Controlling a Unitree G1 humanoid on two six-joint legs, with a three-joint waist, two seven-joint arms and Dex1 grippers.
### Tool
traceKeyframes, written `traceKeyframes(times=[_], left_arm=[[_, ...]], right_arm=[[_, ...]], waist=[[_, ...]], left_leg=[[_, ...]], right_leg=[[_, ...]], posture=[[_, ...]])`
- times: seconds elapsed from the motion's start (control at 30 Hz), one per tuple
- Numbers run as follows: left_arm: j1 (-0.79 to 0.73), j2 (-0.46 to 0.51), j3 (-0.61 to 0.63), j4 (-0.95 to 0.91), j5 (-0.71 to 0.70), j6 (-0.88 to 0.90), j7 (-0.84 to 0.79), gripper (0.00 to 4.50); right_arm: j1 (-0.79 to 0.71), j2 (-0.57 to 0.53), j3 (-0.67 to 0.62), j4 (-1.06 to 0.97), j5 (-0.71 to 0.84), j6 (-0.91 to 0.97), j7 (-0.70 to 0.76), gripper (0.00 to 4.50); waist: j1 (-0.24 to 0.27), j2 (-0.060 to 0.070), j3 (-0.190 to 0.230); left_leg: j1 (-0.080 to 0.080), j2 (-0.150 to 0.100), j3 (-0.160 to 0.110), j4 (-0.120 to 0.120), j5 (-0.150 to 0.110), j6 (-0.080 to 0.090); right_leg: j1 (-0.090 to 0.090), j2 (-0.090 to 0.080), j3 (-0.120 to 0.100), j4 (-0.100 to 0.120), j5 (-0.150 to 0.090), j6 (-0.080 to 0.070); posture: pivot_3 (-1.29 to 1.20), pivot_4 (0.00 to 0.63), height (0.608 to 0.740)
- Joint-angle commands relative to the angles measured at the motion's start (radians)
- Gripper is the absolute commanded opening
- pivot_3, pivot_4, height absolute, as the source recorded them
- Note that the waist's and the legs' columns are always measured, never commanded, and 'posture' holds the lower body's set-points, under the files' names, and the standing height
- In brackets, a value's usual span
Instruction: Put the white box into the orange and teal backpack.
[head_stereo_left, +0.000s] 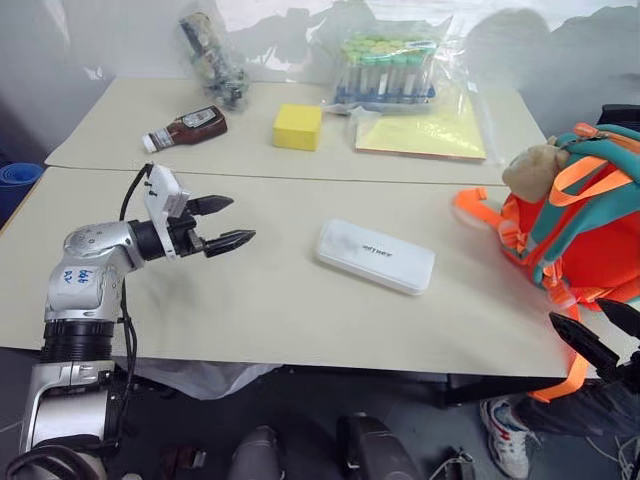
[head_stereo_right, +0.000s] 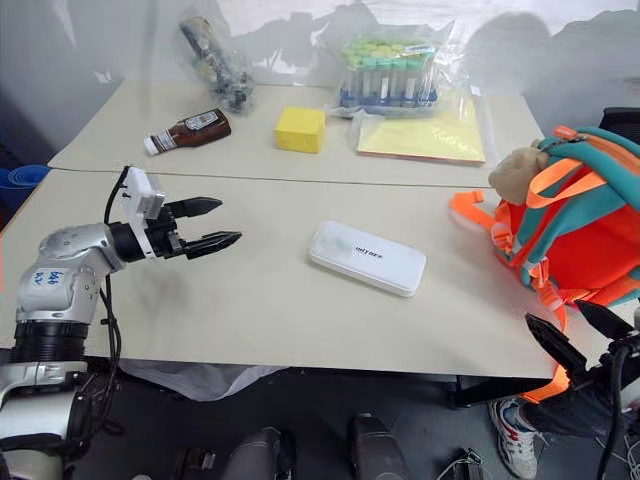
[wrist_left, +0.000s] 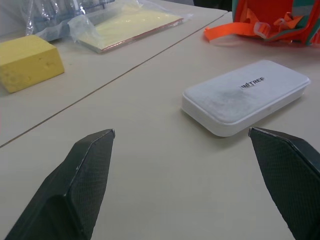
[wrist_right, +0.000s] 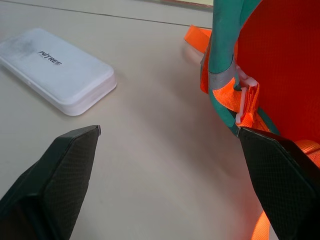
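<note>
White box (head_stereo_left: 375, 256) flat mid-desk (head_stereo_left: 280, 300), backpack (head_stereo_left: 580, 215) at its 3 o'clock; left gripper (head_stereo_left: 222, 222) and right gripper (head_stereo_left: 597, 330) jaws open, empty.

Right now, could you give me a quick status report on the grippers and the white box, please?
Left gripper open, empty, short of white box. Right gripper open, empty, beside orange and teal backpack. Box flat on table, untouched. Nothing between box and backpack.
</note>
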Motion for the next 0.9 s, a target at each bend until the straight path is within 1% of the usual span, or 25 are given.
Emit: traceKeyframes(times=[0.03, 0.17, 0.33, 0.47, 0.57, 0.6, 0.7, 0.73, 0.77, 0.83, 0.9], left_arm=[[-0.015, 0.002, -0.013, 0.006, 0.016, -0.031, -0.008, 4.5], [-0.015, 0.0, -0.037, 0.008, 0.036, -0.032, -0.006, 4.5], [-0.039, -0.006, -0.049, 0.024, 0.047, -0.041, -0.006, 4.5], [-0.107, -0.023, -0.143, 0.129, 0.156, -0.123, -0.002, 4.5], [-0.204, -0.075, -0.227, 0.276, 0.251, -0.236, -0.008, 3.94], [-0.24, -0.097, -0.25, 0.33, 0.277, -0.271, -0.011, 3.6], [-0.312, -0.136, -0.277, 0.456, 0.32, -0.346, -0.019, 2.73], [-0.337, -0.15, -0.288, 0.499, 0.338, -0.374, -0.014, 2.35], [-0.363, -0.167, -0.301, 0.545, 0.359, -0.403, -0.005, 2.04], [-0.421, -0.212, -0.328, 0.649, 0.405, -0.465, 0.023, 1.42], [-0.462, -0.244, -0.338, 0.729, 0.437, -0.505, 0.051, 0.82]], right_arm=[[0.009, 0.013, 0.0, -0.036, 0.017, -0.012, -0.021, 4.49], [0.02, 0.019, 0.022, -0.061, 0.006, -0.009, -0.039, 4.49], [0.011, -0.009, 0.033, -0.053, -0.017, -0.001, -0.064, 4.49], [-0.046, -0.085, 0.099, -0.042, -0.029, 0.023, -0.042, 4.49], [-0.136, -0.162, 0.181, 0.007, -0.07, 0.031, -0.038, 3.91], [-0.162, -0.194, 0.217, 0.026, -0.093, 0.033, -0.028, 3.52], [-0.207, -0.245, 0.284, 0.064, -0.135, 0.028, 0.001, 2.54], [-0.227, -0.262, 0.311, 0.082, -0.15, 0.027, 0.011, 2.13], [-0.251, -0.284, 0.351, 0.104, -0.178, 0.015, 0.026, 1.78], [-0.33, -0.326, 0.472, 0.169, -0.261, -0.026, 0.058, 1.1], [-0.4, -0.336, 0.556, 0.22, -0.312, -0.041, 0.067, 0.42]], waist=[[0.0, 0.0, 0.0], [0.001, 0.0, 0.0], [0.003, 0.0, 0.0], [0.005, 0.0, 0.0], [0.007, 0.0, 0.0], [0.009, 0.0, 0.0], [0.011, -0.001, 0.0], [0.012, -0.001, 0.0], [0.011, -0.001, 0.0], [0.009, -0.001, 0.001], [0.01, -0.002, 0.001]], left_leg=[[0.0, 0.0, 0.0, 0.0, 0.0, 0.0], [0.0, 0.0, 0.0, 0.001, 0.0, 0.0], [0.0, 0.0, 0.0, 0.001, 0.0, 0.0], [0.0, -0.001, 0.0, 0.002, 0.0, 0.0], [0.0, -0.001, 0.0, 0.003, 0.001, 0.001], [0.0, -0.001, 0.001, 0.003, 0.001, 0.001], [-0.002, -0.002, 0.0, 0.003, 0.0, 0.002], [-0.003, -0.002, 0.0, 0.002, 0.0, 0.002], [-0.003, -0.002, 0.0, 0.002, 0.0, 0.002], [-0.004, -0.001, 0.001, 0.002, 0.0, 0.001], [-0.004, -0.001, 0.002, 0.004, 0.0, 0.002]], right_leg=[[0.0, 0.0, 0.0, 0.0, 0.0, 0.0], [0.0, 0.0, 0.0, 0.0, 0.0, 0.0], [0.0, 0.0, 0.0, 0.001, 0.0, 0.0], [0.0, 0.0, 0.0, 0.001, 0.0, 0.0], [0.001, 0.0, 0.001, 0.001, 0.0, 0.001], [0.0, 0.0, 0.001, 0.0, 0.0, 0.001], [-0.001, 0.0, 0.001, 0.0, 0.001, 0.001], [-0.001, 0.001, 0.001, -0.001, 0.001, 0.001], [-0.002, 0.001, 0.001, -0.001, 0.0, 0.001], [-0.003, 0.002, 0.001, -0.001, 0.0, 0.001], [-0.003, 0.001, 0.001, -0.001, 0.0, 0.001]], posture=[[0.0, 0.15, 0.74], [0.0, 0.15, 0.74], [0.0, 0.15, 0.74], [0.0, 0.15, 0.74], [0.0, 0.15, 0.74], [0.0, 0.15, 0.74], [0.0, 0.15, 0.74], [0.0, 0.15, 0.74], [0.0, 0.15, 0.74], [0.0, 0.15, 0.74], [0.0, 0.15, 0.74]])
